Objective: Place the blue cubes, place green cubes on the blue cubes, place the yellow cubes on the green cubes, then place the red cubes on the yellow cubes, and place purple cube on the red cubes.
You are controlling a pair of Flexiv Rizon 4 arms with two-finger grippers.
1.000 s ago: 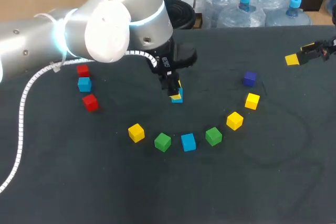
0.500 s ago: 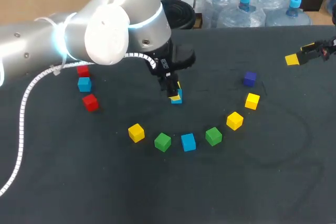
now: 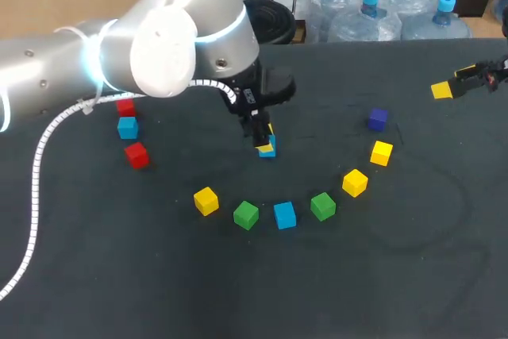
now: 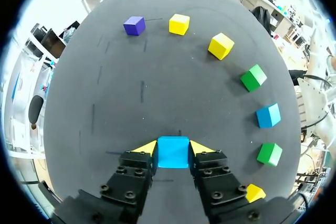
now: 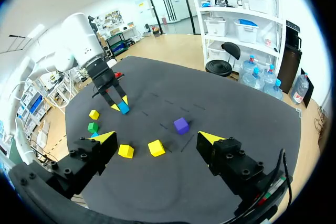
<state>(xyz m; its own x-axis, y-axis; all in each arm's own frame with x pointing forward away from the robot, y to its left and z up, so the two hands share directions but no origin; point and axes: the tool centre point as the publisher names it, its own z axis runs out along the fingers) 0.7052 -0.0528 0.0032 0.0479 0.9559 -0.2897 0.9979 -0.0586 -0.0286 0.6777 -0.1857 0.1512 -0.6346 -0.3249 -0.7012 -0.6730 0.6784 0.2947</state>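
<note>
Left gripper (image 4: 173,148) with blue cube (image 4: 172,152) shifted slightly toward the table's (image 3: 238,291) far left corner, then held.

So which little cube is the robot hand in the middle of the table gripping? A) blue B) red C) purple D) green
A: in the left wrist view, the left hand has its yellow tips pressed against both sides of a small blue cube.
</note>
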